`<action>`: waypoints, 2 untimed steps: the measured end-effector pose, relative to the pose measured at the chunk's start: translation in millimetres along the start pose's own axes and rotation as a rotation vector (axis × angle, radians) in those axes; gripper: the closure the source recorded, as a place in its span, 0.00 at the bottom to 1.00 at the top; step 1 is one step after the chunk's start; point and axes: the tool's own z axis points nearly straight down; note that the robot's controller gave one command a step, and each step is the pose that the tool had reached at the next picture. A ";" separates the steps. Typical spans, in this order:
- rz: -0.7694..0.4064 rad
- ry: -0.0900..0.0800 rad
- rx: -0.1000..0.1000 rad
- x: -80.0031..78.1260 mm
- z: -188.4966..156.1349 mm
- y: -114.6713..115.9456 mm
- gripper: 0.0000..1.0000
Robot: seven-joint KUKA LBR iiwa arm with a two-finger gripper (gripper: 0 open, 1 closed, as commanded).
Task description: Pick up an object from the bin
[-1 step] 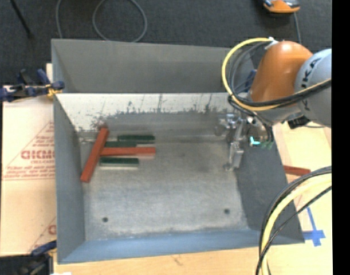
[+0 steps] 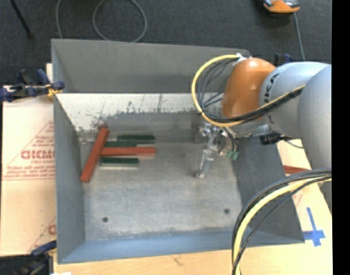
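Observation:
My gripper (image 2: 201,173) hangs low over the bare bin floor, right of the bin's middle, with nothing visible in it. Well to its left lie five flat bars in a loose group. A long red bar (image 2: 94,154) lies on a slant at the group's left end. Beside it, lying level from back to front, are two dark green bars (image 2: 136,137), a shorter red bar (image 2: 129,151) and a third green bar (image 2: 119,161). A wide gap of floor separates the gripper from the nearest bar ends.
The arm with its orange cover and yellow cables comes in over the bin's right wall. The back wall rises steeply behind the bars. Bare floor stretches across the bin's front half.

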 end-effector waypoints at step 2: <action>0.003 -0.006 0.001 33.0 -31.1 193.0 0.00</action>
